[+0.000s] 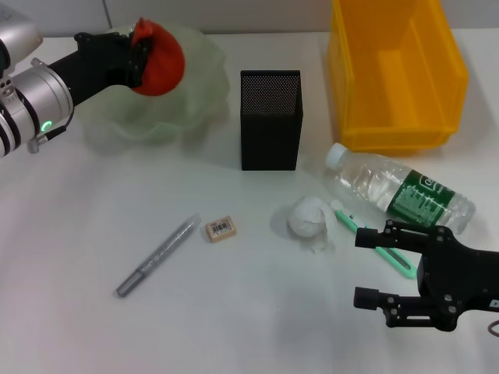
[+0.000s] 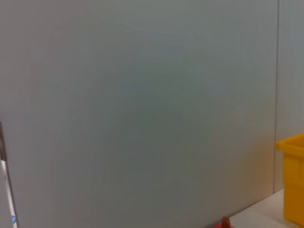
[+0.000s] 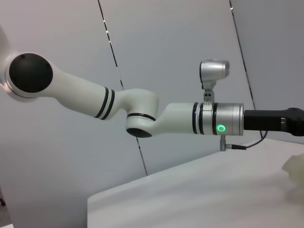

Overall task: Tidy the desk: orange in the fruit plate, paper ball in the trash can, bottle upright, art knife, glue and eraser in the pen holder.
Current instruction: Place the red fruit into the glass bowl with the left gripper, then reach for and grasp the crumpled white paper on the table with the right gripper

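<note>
My left gripper [image 1: 145, 54] is shut on the orange [image 1: 162, 61] and holds it over the left part of the pale green fruit plate [image 1: 199, 93]. A sliver of the orange shows in the left wrist view [image 2: 223, 222]. The black mesh pen holder [image 1: 270, 117] stands upright mid-table. The clear bottle [image 1: 398, 191] lies on its side. The white paper ball [image 1: 310, 218] lies next to the green art knife [image 1: 378, 243]. The eraser [image 1: 221, 228] and the grey glue stick [image 1: 158, 255] lie front left. My right gripper [image 1: 360, 267] is open and empty, just in front of the knife.
A yellow bin [image 1: 394, 70] stands at the back right, behind the bottle; its corner shows in the left wrist view [image 2: 292, 180]. The right wrist view shows my left arm [image 3: 142, 114] over the white table and an edge of the plate [image 3: 295, 167].
</note>
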You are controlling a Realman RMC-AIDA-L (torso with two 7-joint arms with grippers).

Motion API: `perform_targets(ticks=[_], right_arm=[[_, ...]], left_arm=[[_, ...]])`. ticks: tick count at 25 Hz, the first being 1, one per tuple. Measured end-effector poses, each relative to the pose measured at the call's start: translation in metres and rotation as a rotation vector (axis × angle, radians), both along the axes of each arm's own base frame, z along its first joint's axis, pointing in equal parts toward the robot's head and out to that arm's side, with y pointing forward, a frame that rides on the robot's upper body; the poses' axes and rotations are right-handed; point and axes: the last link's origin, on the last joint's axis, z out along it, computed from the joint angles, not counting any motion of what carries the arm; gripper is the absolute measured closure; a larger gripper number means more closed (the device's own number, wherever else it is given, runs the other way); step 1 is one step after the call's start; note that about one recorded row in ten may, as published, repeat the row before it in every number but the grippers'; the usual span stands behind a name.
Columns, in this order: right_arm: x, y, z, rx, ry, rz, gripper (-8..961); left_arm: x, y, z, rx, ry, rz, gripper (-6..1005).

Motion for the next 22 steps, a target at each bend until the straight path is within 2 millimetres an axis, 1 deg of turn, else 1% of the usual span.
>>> perform_targets(ticks=[6,11,19,20,21,22], right_arm=[[0.0,0.0,-0.001,-0.005,0.007,-0.003,165],[-0.001,0.0,-0.002,-0.009,0.007,-0.002,165],[0.0,0.001,-0.002,-0.006,0.005,-0.006,166],[0.0,0.001,-0.002,-0.003,0.005,-0.007,166],[0.0,0.001,-0.002,-0.003,0.005,-0.007,166],[0.0,0.001,-0.001,-0.002,0.006,-0.007,166]], left_arm=[[-0.006,0.001,0.0,0.011,0.018,0.038,840],[-0.008,-0.001,-0.003,0.0,0.022,0.042,763],[-0.005,-0.002,-0.004,-0.013,0.013,0.023,393],[-0.003,-0.004,-0.005,-0.02,0.004,0.007,349],[0.007,-0.01,-0.005,-0.057,-0.052,-0.052,305],[0.012,-0.012,-0.004,-0.079,-0.084,-0.079,306]])
